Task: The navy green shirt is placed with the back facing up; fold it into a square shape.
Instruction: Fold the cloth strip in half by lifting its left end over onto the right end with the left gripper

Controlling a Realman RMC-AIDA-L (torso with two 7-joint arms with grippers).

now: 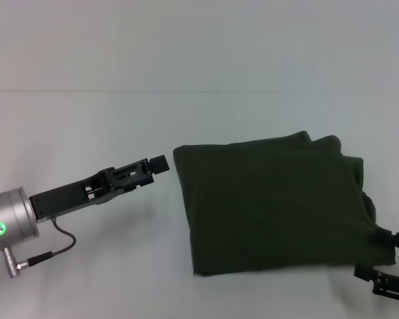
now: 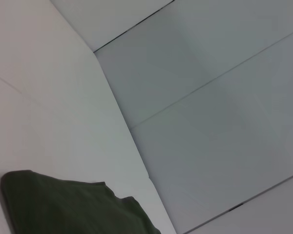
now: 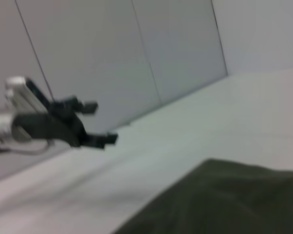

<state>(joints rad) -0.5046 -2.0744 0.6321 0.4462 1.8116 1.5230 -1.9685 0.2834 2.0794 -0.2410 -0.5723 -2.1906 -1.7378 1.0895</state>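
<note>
The navy green shirt [image 1: 272, 206] lies folded into a rough square on the white table, plain side up, with layered edges showing at its far right. It also shows in the left wrist view [image 2: 63, 209] and the right wrist view [image 3: 224, 200]. My left gripper [image 1: 156, 165] hovers just left of the shirt's upper left corner, apart from the cloth. The right wrist view shows this left gripper [image 3: 101, 122] open and empty. My right gripper [image 1: 384, 256] sits at the shirt's lower right corner, open, with the corner between its fingers.
The white table [image 1: 86, 119] extends around the shirt, with a pale wall behind it. A cable [image 1: 60, 242] loops under my left wrist.
</note>
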